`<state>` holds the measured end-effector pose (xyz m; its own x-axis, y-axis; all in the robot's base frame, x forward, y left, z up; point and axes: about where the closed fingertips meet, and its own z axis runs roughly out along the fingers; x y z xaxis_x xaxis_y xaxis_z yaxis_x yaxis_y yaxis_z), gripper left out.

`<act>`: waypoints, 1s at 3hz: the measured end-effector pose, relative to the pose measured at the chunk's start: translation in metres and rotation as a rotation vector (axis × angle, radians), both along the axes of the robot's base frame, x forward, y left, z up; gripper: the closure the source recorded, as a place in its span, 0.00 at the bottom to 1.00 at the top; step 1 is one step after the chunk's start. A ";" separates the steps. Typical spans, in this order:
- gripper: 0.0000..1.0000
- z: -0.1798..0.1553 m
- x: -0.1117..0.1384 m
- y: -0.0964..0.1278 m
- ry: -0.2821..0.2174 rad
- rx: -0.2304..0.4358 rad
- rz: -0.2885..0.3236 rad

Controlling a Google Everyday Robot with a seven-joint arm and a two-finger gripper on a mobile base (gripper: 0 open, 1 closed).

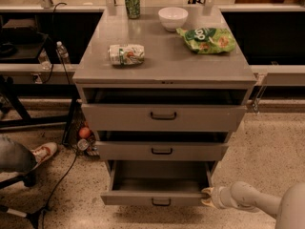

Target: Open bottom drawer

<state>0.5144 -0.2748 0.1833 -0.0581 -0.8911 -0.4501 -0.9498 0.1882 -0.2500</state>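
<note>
Bottom drawer (133, 198) is found drawn well out beneath the mid-sized drawer (162, 151), interior exposed. The task is judged largely done. Gripper (208, 197) is placed at the drawer front's right corner, apparently touching it, a position suited to pulling. It is partly open.

The arm (257, 203) behind gripper (207, 197) (at bottom drawer (138, 198) corner) is cropped.

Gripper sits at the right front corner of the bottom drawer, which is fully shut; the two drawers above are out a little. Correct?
No. The camera view shows the bottom drawer pulled well out, not shut. The gripper is at its right front corner; the middle drawer and top drawer are out a little.
</note>
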 end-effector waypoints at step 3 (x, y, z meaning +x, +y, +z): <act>0.04 0.000 -0.001 0.005 -0.003 -0.005 0.016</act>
<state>0.5134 -0.2700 0.1829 -0.0428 -0.8943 -0.4454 -0.9519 0.1718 -0.2536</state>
